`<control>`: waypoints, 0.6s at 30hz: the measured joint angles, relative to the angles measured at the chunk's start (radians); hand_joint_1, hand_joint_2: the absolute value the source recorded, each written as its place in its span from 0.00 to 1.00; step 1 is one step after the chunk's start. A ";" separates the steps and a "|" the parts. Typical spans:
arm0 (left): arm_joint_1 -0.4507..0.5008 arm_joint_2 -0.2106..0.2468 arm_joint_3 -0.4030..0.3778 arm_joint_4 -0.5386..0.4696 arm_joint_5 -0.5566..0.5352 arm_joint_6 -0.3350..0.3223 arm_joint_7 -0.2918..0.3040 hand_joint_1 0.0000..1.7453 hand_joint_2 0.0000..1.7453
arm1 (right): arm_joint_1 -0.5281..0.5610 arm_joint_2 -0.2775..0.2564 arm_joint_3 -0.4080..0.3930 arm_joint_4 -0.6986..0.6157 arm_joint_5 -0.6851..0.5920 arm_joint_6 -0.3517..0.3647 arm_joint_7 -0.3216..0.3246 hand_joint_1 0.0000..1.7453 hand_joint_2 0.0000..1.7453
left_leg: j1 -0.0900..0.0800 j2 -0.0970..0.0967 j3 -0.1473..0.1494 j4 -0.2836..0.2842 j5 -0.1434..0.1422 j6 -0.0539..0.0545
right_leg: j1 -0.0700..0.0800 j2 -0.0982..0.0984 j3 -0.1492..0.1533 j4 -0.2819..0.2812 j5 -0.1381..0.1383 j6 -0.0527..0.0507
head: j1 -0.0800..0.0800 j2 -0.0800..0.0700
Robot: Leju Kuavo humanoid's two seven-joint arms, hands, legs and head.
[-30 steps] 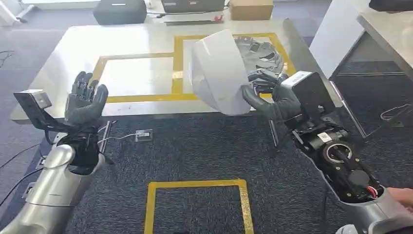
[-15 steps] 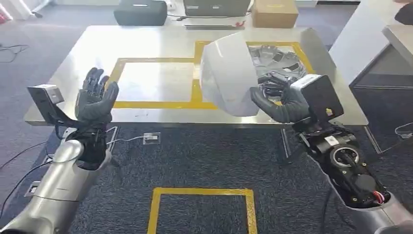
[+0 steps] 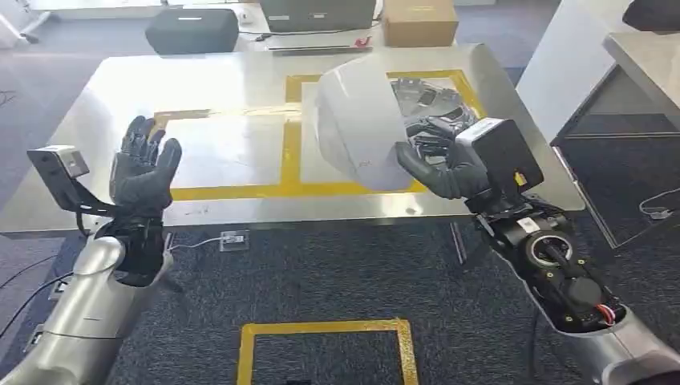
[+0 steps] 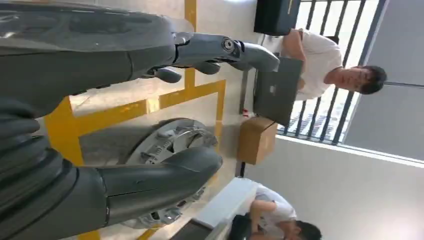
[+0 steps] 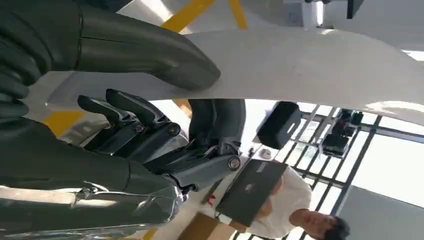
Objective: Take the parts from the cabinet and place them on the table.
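— Two hands are up over the near edge of the bench (image 3: 120, 80). What is the left hand (image 3: 144, 164) doing?

— It is raised near the bench's near left corner, fingers up and apart, holding nothing.

— And further along?

— Yellow tape (image 3: 290, 144) marks out two rectangles on the bench top. Over the strip between them hangs a white curved part (image 3: 357, 120), tilted on edge above the bench.

— What carries it?

— The right hand (image 3: 441, 160) grips its right edge; in the right wrist view the thumb (image 5: 145, 50) presses one face of the white panel and the dark fingers (image 5: 150, 127) curl behind it.

— Anything beyond that?

— A silver wheel cover (image 3: 437, 100) lies flat in the right rectangle, partly hidden behind the white part. Past the far edge stand a cardboard box (image 3: 415, 22) and a black case (image 3: 192, 30).
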 joint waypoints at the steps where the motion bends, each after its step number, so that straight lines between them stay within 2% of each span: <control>1: 0.000 0.000 0.000 0.000 0.001 0.000 0.000 0.00 1.00 | -0.001 0.000 0.000 0.000 0.000 0.000 0.000 1.00 1.00 | 0.000 0.002 0.033 -0.091 0.066 0.002 | 0.000 0.000 0.009 0.001 -0.010 0.004 | -0.004 0.000; 2: 0.000 0.000 0.000 0.001 0.002 -0.002 0.000 0.00 1.00 | -0.002 0.000 0.000 0.002 0.000 0.000 -0.002 1.00 1.00 | -0.004 0.003 0.042 -0.122 0.056 0.007 | 0.005 0.001 0.013 0.006 -0.017 0.010 | -0.004 0.000; 3: -0.002 0.000 0.000 0.001 0.002 -0.003 0.001 0.00 1.00 | -0.005 0.000 0.000 0.003 0.002 -0.001 -0.002 1.00 1.00 | -0.007 0.004 0.045 -0.125 0.033 0.018 | 0.005 0.002 0.005 0.005 -0.021 0.015 | -0.006 0.000; 4: -0.001 0.000 0.000 0.000 0.003 -0.004 0.001 0.00 1.00 | -0.006 0.000 0.000 0.004 0.002 -0.002 -0.001 1.00 1.00 | -0.010 0.000 0.044 -0.125 0.049 0.027 | 0.004 0.002 0.008 0.004 -0.026 0.022 | -0.003 0.000; 6: 0.000 -0.001 0.000 0.000 0.002 -0.006 0.001 0.00 1.00 | -0.007 0.000 0.000 0.005 0.002 -0.002 -0.002 1.00 1.00 | -0.005 0.000 0.058 -0.125 0.042 0.041 | 0.005 0.002 0.018 0.012 -0.034 0.034 | 0.002 0.000; 7: -0.001 -0.001 0.000 0.000 0.002 -0.006 0.001 0.00 1.00 | -0.007 0.000 0.000 0.005 0.002 -0.002 -0.002 1.00 1.00 | -0.003 0.000 0.069 -0.129 0.038 0.045 | 0.001 -0.002 0.004 0.032 -0.043 0.039 | 0.003 0.000; 8: -0.003 -0.001 0.000 0.000 0.002 -0.006 0.001 0.00 1.00 | -0.010 0.000 0.000 0.006 0.002 -0.003 -0.002 1.00 1.00 | -0.003 0.000 0.077 -0.129 0.032 0.052 | 0.001 -0.003 -0.021 0.091 -0.057 0.043 | 0.007 0.000; 9: -0.004 -0.002 0.000 0.000 0.002 -0.006 0.001 0.00 1.00 | -0.011 0.000 0.000 0.006 0.002 -0.003 -0.003 1.00 1.00 | -0.003 0.000 0.083 -0.129 0.027 0.056 | 0.000 -0.002 -0.065 0.172 -0.079 0.047 | 0.017 0.000; 11: -0.001 -0.002 0.000 0.000 0.002 -0.006 0.001 0.00 1.00 | -0.008 0.000 0.000 0.010 0.002 -0.003 -0.003 1.00 1.00 | -0.003 -0.001 0.093 -0.128 0.014 0.056 | -0.002 -0.003 -0.166 0.329 -0.141 0.051 | 0.027 0.000; 12: 0.000 -0.002 0.000 0.001 0.002 -0.006 0.001 0.00 1.00 | -0.007 0.000 0.000 0.012 0.002 -0.003 -0.003 1.00 1.00 | -0.003 -0.001 0.100 -0.127 0.008 0.055 | -0.002 -0.003 -0.196 0.360 -0.154 0.051 | 0.030 0.000; 13: 0.001 -0.002 0.000 0.001 0.002 -0.006 0.001 0.00 1.00 | -0.007 0.000 0.000 0.013 0.002 -0.003 -0.002 1.00 1.00 | -0.003 -0.002 0.110 -0.127 0.000 0.054 | -0.002 -0.003 -0.201 0.341 -0.135 0.051 | 0.032 0.000; 14: 0.001 -0.002 0.000 0.001 0.002 -0.006 0.001 0.00 1.00 | -0.007 0.000 0.000 0.015 0.002 -0.003 -0.002 1.00 1.00 | -0.003 -0.004 0.122 -0.127 -0.008 0.053 | -0.002 -0.003 -0.185 0.283 -0.091 0.049 | 0.037 0.000; 16: 0.000 -0.002 0.000 0.000 0.002 -0.006 0.001 0.00 1.00 | -0.008 0.000 0.000 0.016 0.002 -0.003 -0.002 1.00 1.00 | -0.005 -0.005 0.152 -0.127 -0.027 0.049 | 0.002 -0.002 -0.113 0.086 0.046 0.033 | 0.047 0.000; 17: 0.000 -0.002 0.000 0.001 0.002 -0.006 0.001 0.00 1.00 | -0.009 0.000 0.000 0.018 0.003 -0.003 -0.003 1.00 1.00 | -0.004 -0.005 0.159 -0.128 -0.034 0.046 | 0.007 -0.002 -0.097 0.028 0.079 0.025 | 0.052 0.000; 18: 0.000 -0.002 0.000 0.002 0.002 -0.006 0.001 0.00 1.00 | -0.012 0.000 0.001 0.020 0.003 -0.005 -0.003 1.00 1.00 | -0.006 -0.008 0.158 -0.128 -0.035 0.041 | 0.013 -0.003 -0.096 0.018 0.041 0.023 | 0.047 0.000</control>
